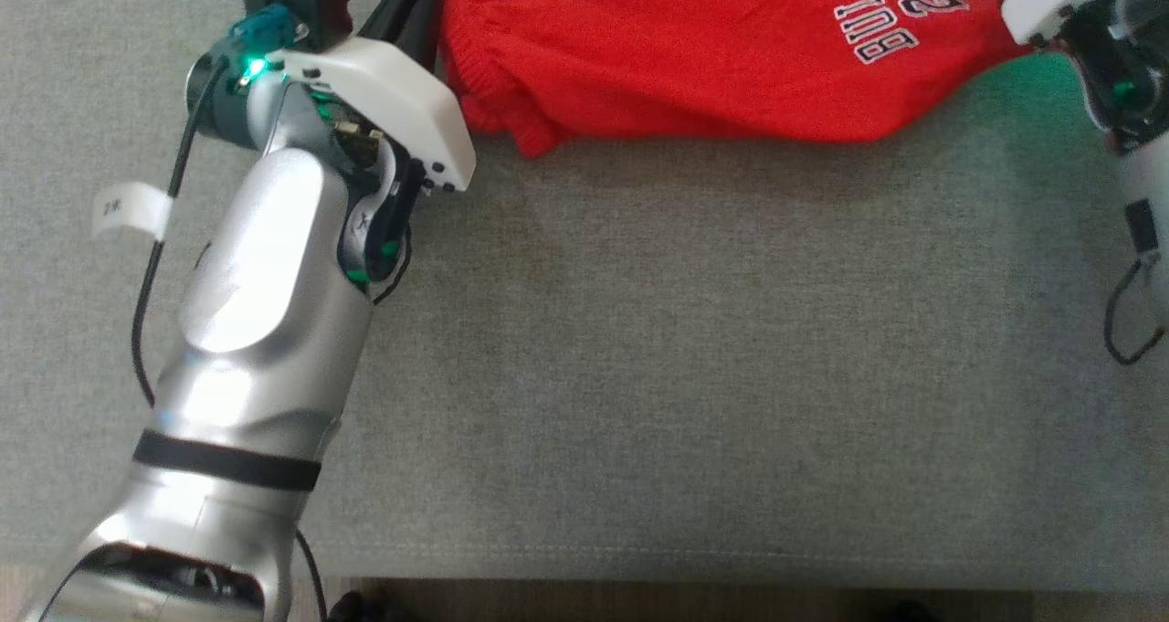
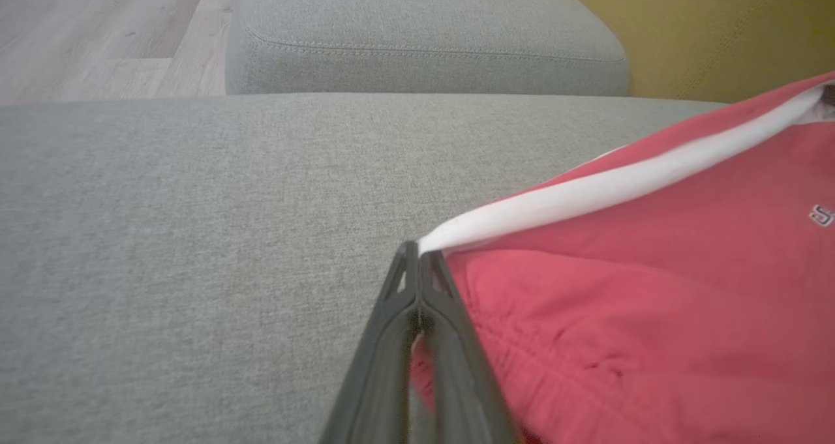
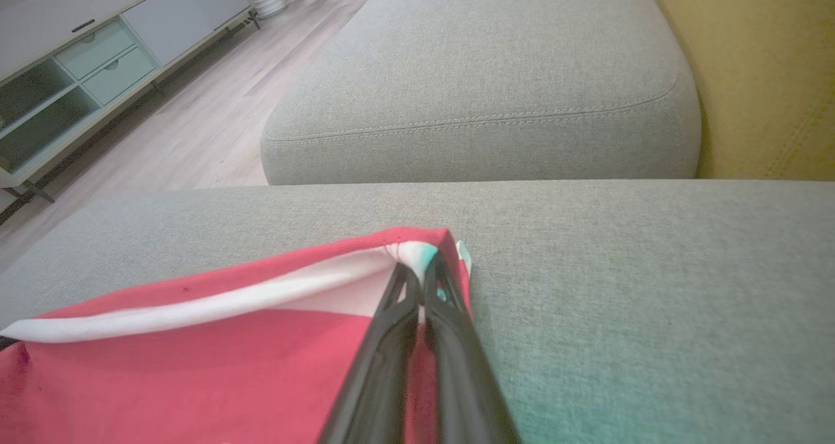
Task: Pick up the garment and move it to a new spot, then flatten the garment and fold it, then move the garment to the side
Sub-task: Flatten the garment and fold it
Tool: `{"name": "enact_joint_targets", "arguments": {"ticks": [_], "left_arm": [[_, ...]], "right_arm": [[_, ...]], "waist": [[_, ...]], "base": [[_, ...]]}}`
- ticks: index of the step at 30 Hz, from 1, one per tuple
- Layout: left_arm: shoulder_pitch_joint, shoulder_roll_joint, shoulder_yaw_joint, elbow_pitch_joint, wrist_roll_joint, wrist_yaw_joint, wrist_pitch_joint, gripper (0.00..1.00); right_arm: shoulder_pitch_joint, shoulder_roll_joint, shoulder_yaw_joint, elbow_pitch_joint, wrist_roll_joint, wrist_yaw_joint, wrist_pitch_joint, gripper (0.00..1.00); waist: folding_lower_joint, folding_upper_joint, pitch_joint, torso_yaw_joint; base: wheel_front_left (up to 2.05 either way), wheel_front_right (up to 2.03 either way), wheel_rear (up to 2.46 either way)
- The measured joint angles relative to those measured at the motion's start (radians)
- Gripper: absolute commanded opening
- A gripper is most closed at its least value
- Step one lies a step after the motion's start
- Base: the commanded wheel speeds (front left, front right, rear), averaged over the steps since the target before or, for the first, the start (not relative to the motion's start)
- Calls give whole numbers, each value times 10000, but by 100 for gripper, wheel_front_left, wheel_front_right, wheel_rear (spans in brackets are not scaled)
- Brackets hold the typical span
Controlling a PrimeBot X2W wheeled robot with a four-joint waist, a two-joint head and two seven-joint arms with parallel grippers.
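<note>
The garment [image 1: 694, 47] is red with white lettering and a white-lined hem, and it lies on the grey cushion [image 1: 685, 348] at the top of the head view. My left gripper [image 2: 417, 255] is shut on the left end of the hem, where the white lining of the garment [image 2: 652, 287] meets the fingertips. My right gripper [image 3: 421, 274] is shut on the opposite corner of the garment [image 3: 196, 366], with red cloth folded around its tips. In the head view the left gripper [image 1: 411, 5] sits at the garment's left edge, and the right wrist housing [image 1: 1068, 1] at its right edge.
A second grey cushion [image 3: 489, 92] adjoins the one under the garment, with a yellow backrest [image 3: 770, 72] behind it. Wood floor [image 2: 98, 27] and a low pale cabinet [image 3: 65, 72] lie beyond. The cushion's front edge [image 1: 639, 563] runs along the bottom of the head view.
</note>
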Motion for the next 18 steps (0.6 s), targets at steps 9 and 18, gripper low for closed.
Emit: {"name": "enact_joint_targets", "arguments": {"ticks": [9, 18], "left_arm": [[-460, -263, -213, 1442, -460, -240, -633, 100], [460, -311, -249, 1223, -104, 926, -2573, 100]], "right_arm": [[-751, 6, 1417, 1480, 522, 0, -1768, 100], [-395, -148, 1701, 1546, 84, 0, -4303, 100]], "waist": [[0, 0, 42, 100], [0, 0, -449, -98]], "base": [[0, 0, 0], [0, 0, 0]]}}
